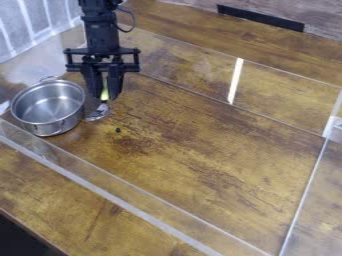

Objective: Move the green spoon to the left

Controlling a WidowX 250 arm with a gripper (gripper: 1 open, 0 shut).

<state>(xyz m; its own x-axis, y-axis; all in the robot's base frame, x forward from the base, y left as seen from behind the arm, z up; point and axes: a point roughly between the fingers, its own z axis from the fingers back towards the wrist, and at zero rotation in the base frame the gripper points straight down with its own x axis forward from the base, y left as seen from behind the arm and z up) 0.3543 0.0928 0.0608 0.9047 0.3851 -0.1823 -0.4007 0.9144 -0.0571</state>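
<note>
My gripper (104, 93) points down over the wooden table, just right of the steel bowl (47, 105). Its black fingers are closed around the yellow-green handle of the green spoon (103, 96), which hangs nearly upright between them. The spoon's little shiny metal bowl (96, 113) is at the bottom, close to the table and beside the steel bowl's rim. I cannot tell whether it touches the wood.
A clear plastic wall (160, 215) runs across the front and along the right side (310, 190). A pale streak stands on the clear plastic wall at the back, right of the middle. A dark strip (261, 16) sits at the back edge.
</note>
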